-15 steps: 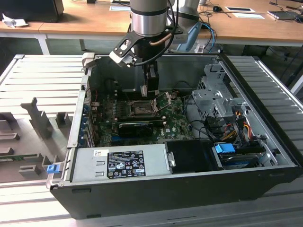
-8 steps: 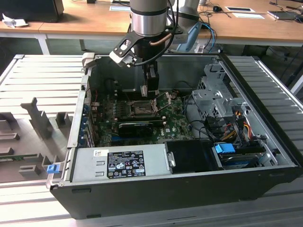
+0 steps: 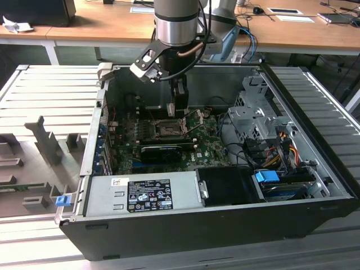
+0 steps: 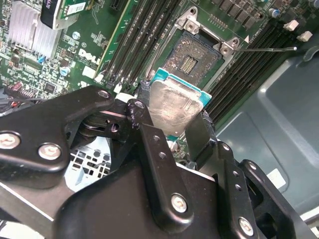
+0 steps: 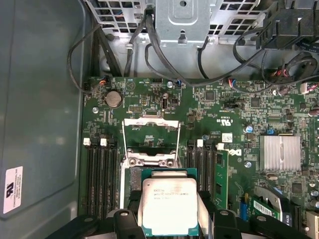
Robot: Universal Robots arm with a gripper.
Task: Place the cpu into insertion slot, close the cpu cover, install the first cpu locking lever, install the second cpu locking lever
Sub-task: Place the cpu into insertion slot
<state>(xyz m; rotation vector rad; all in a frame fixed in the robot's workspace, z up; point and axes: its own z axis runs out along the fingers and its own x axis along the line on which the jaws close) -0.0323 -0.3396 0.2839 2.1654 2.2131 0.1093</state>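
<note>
My gripper (image 4: 172,124) is shut on the cpu (image 4: 174,104), a square chip with a pale silver face and green edge, held by two opposite sides between black fingers (image 4: 145,107). The cpu (image 5: 169,201) hangs a short way above the insertion slot (image 4: 192,57), a black square socket with a silvery rim on the green board. The cpu cover (image 5: 150,123), a silvery frame, stands swung open at the socket's far side. A thin locking lever (image 4: 264,49) sticks out free. In the exterior view the gripper (image 3: 179,109) is down inside the case over the insertion slot (image 3: 169,128).
Black memory slots (image 5: 99,174) flank the socket on both sides. A finned heatsink (image 5: 279,152) and cables (image 5: 149,59) lie nearby. A graphics card (image 3: 160,151), power supply (image 3: 140,194) and drive cage (image 3: 253,112) crowd the case (image 3: 315,95).
</note>
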